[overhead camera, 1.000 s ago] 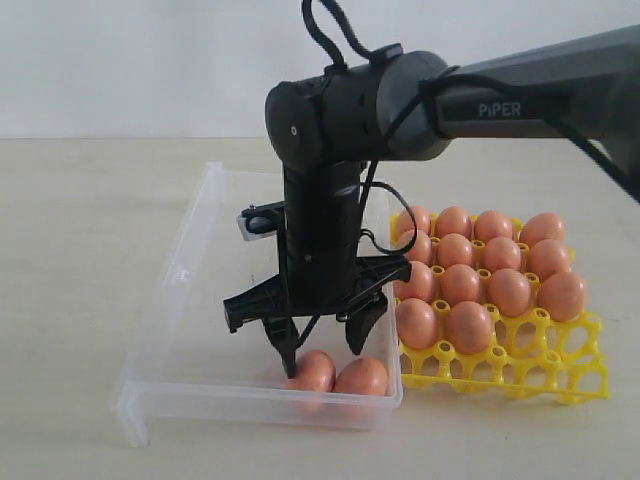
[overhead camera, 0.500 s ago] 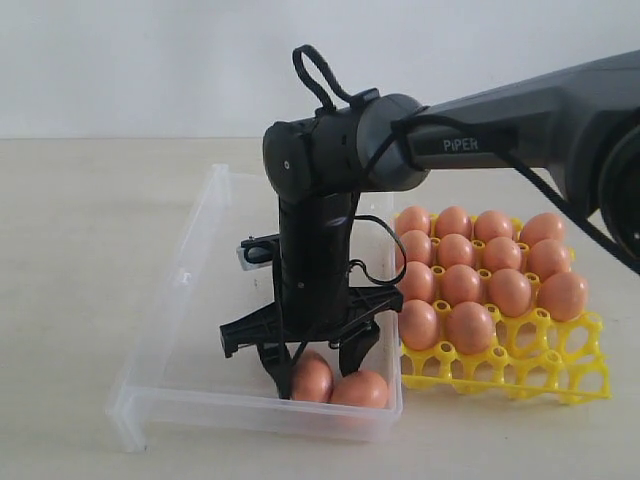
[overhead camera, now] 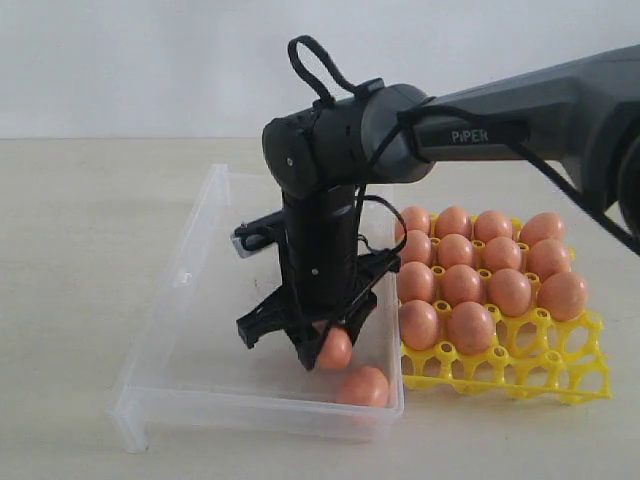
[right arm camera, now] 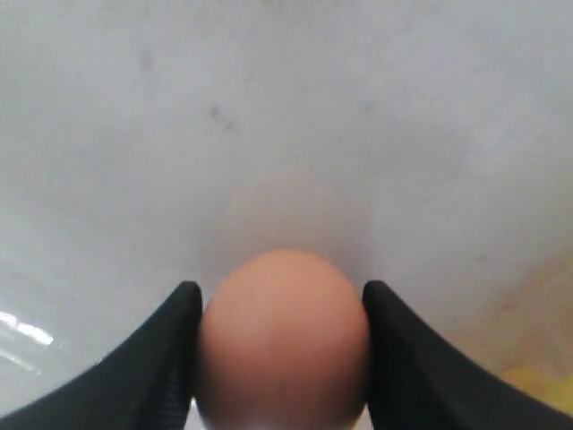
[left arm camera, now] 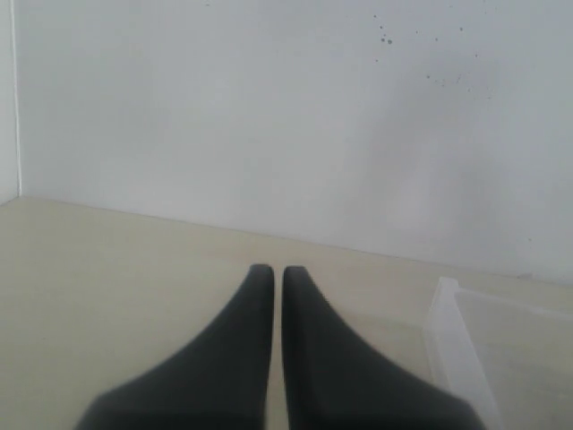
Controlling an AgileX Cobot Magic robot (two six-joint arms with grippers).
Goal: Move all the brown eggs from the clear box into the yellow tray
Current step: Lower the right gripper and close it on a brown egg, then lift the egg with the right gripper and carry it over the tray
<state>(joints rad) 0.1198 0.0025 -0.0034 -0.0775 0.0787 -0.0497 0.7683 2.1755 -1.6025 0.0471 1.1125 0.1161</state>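
- Right tool [right arm camera: 281,296]: closed on one egg [overhead camera: 337,349], a finger on each side. The egg hangs clear of the box [overhead camera: 188,262] floor, and its long axis looks near upright.
- Second egg [overhead camera: 362,386]: lies on the box floor at the near corner, just below the held one and apart from it.
- Tray [overhead camera: 520,377]: sits on the table [overhead camera: 80,250] beside the box, to the right of the tool in the exterior view. The far rows are full; the free cups [overhead camera: 545,350] are in the near rows.
- Judgement: the coming carry goes right, over the box wall, to a near cup. The right arm is the nearer.
- Left tool [left arm camera: 269,287]: fingers together, empty, well away from the eggs.
- Versus one second ago: the tool stood wide around the egg on the floor, beside its neighbour. Now the tool is clamped and the egg is raised.
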